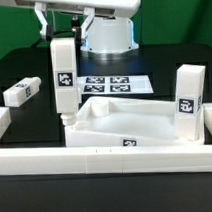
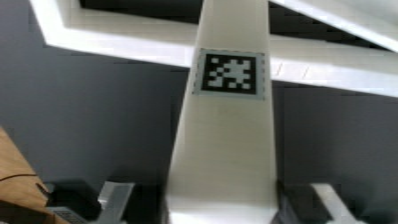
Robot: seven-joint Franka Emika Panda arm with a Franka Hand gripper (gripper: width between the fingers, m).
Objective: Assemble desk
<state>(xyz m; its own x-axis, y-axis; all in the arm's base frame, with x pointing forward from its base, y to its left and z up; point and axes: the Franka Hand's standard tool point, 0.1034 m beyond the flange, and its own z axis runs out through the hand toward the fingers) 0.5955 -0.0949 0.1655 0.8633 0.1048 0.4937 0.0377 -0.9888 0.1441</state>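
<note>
The hand grips a tagged white leg upright, its lower end at the desk top's corner on the exterior view's left.

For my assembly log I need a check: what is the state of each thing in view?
white rectangular plastic desk top: flat, rim up.
tool: shut on held white square plastic leg.
held white square plastic leg: upright at desk top corner, exterior view's left.
second white square leg: upright at corner, exterior view's right.
third white square leg: lying on the table, apart.
marker board: lying flat.
</note>
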